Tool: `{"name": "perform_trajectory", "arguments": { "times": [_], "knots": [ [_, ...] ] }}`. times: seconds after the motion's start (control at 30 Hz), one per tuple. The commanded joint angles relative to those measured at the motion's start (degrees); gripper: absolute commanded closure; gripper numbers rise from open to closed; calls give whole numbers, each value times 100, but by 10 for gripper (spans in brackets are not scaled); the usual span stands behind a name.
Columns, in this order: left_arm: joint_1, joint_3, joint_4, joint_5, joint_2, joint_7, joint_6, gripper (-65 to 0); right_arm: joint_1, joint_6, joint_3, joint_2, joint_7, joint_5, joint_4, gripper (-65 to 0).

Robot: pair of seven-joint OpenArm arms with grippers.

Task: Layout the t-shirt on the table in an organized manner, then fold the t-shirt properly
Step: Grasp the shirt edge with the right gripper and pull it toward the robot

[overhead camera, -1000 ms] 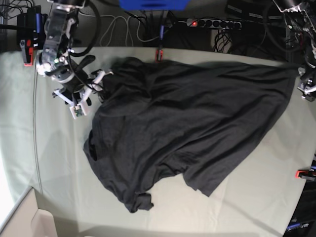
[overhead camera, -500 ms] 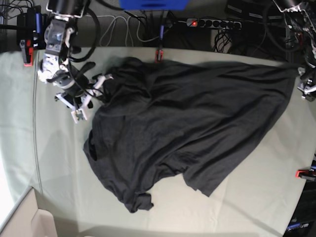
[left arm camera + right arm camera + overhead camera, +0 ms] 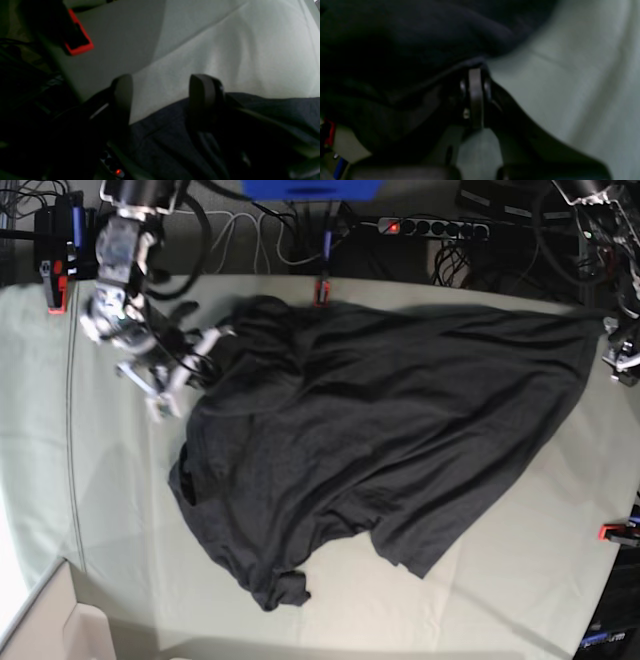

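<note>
Both grippers at t-shirt edges: right gripper pinching, left gripper apart.

Dark t-shirt spread rumpled across pale grey-green table.

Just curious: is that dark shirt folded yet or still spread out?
Spread, not folded: the t-shirt lies open but rumpled across the table, edges bunched.
</note>
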Motion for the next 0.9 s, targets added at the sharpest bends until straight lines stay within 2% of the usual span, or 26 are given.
{"name": "perform_trajectory", "arguments": {
  "times": [0.0, 0.07, 0.3, 0.63, 0.73, 0.87],
  "knots": [
    [-25, -16, 75, -16, -89, -121, -29, -348, -48, 34, 160, 47, 72, 48, 199, 0],
    [-34, -16, 75, -34, -89, -121, -29, -348, -215, 34, 442, 29, 72, 48, 454, 0],
    [-52, 125, 84, -51, -89, -121, -29, -351, -1138, 34, 1365, -453, 72, 57, 1923, 0],
    [-25, 230, 128, -25, 70, -121, -29, -352, -2492, 34, 2297, -453, 72, 1402, 2336, 0],
    [1, 230, 137, -60, 70, -121, -29, -352, -2571, 34, 2578, -453, 72, 1560, 2327, 0],
    [124, 230, 137, -60, 61, -121, -29, -352, -2544, 34, 2604, -453, 72, 1560, 2257, 0]
  ]
}}
